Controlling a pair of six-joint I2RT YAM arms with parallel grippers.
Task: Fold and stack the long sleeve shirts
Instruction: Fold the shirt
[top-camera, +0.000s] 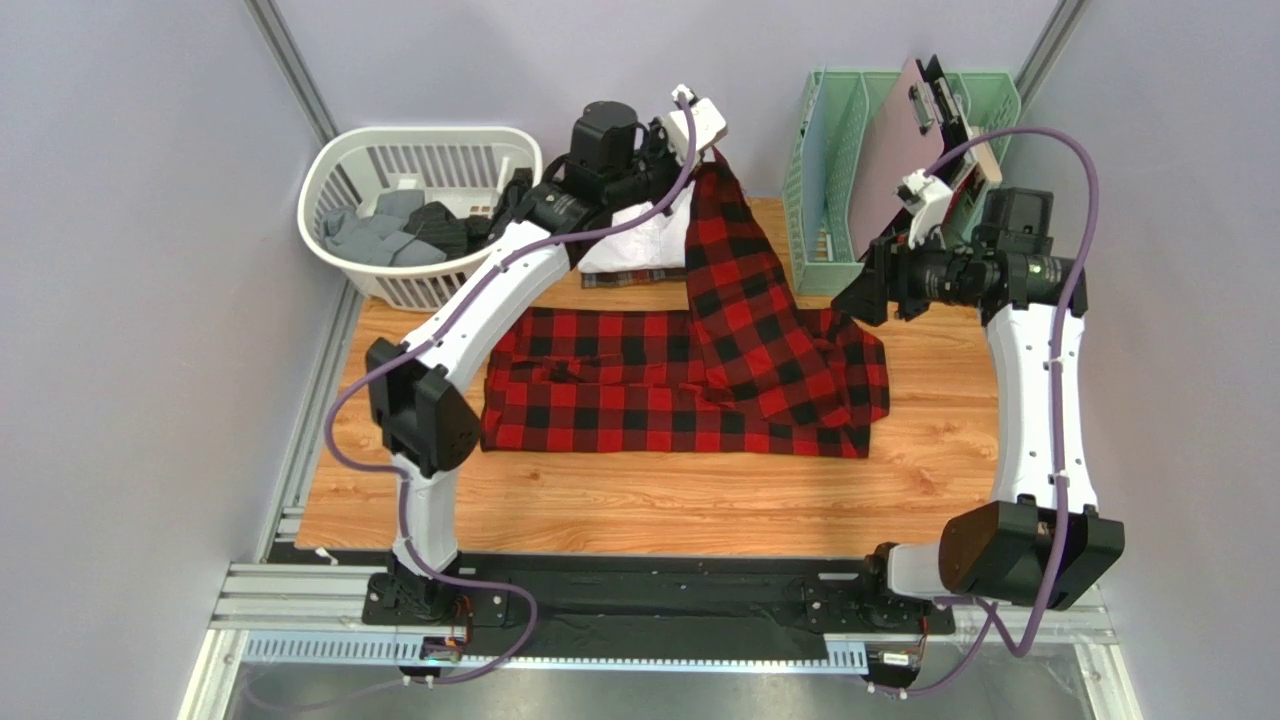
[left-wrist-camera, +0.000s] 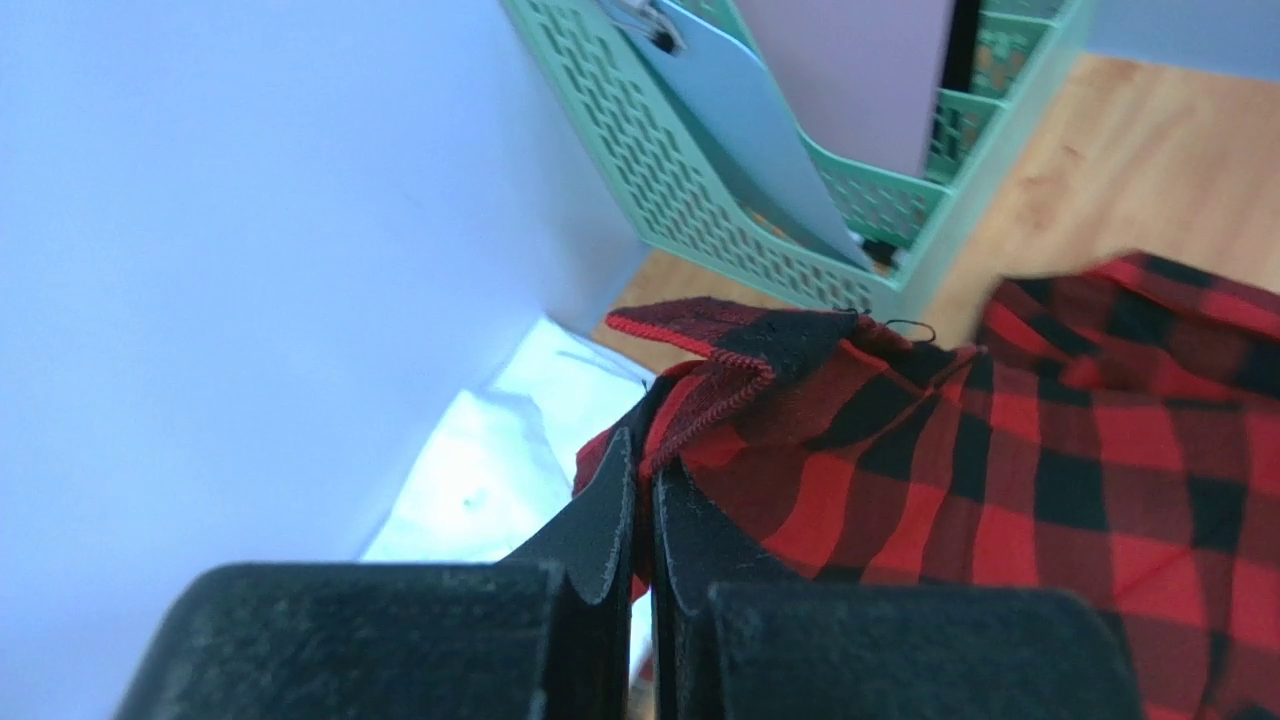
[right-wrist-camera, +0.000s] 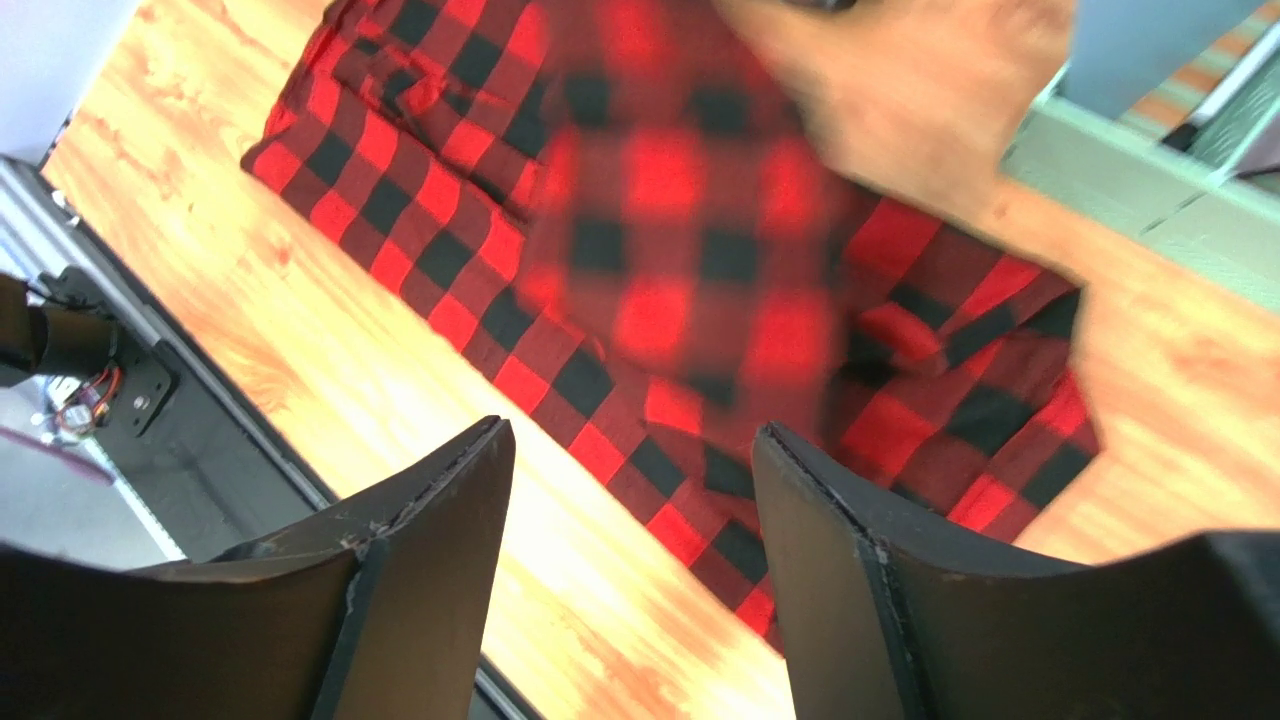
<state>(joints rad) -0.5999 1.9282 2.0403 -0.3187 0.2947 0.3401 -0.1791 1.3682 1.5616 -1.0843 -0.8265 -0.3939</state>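
Note:
The red-and-black checked flannel shirt lies spread on the wooden table. One part of it rises in a peak to my left gripper at the back. In the left wrist view that gripper is shut on the shirt's stitched edge. A folded white shirt lies beneath it, also seen as the white cloth. My right gripper hovers above the flannel's right end. Its fingers stand open with nothing between them, over the shirt.
A white laundry basket at the back left holds grey and dark cloth. A green file rack with a clipboard stands at the back right, close to the right arm. Bare wood runs along the front.

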